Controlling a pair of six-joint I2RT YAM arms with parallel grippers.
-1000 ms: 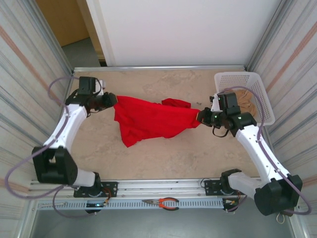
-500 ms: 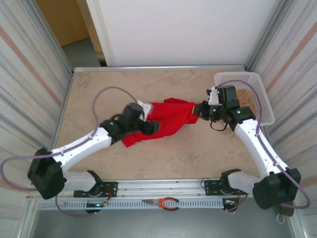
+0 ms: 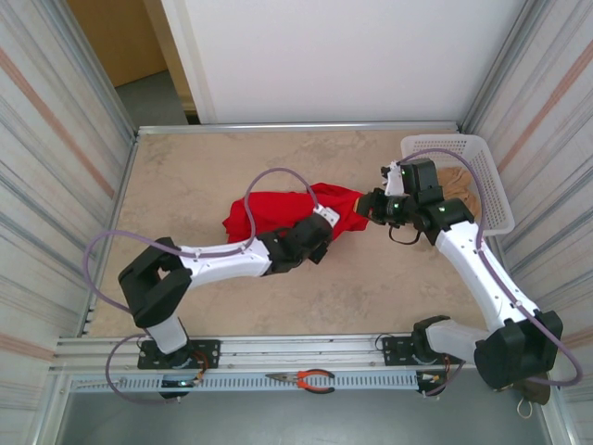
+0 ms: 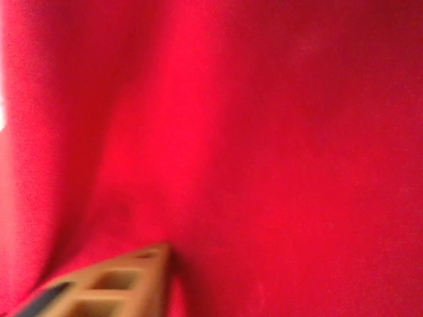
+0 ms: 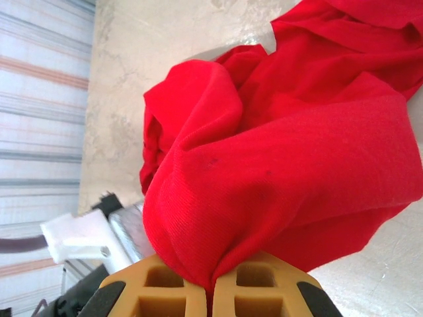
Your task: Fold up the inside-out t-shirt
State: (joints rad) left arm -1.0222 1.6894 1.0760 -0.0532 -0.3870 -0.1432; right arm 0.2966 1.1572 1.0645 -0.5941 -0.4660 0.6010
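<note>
T-shirt [image 3: 278, 209] bunched mid-table, right hand [image 5: 211, 294] pinching its edge

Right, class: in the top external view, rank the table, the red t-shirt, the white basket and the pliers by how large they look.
1. table
2-3. white basket and the bunched red t-shirt look about alike, so they are not ranked
4. pliers

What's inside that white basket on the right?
A tan cloth lies in the white basket. The right arm covers part of it; anything underneath is hidden.
</note>
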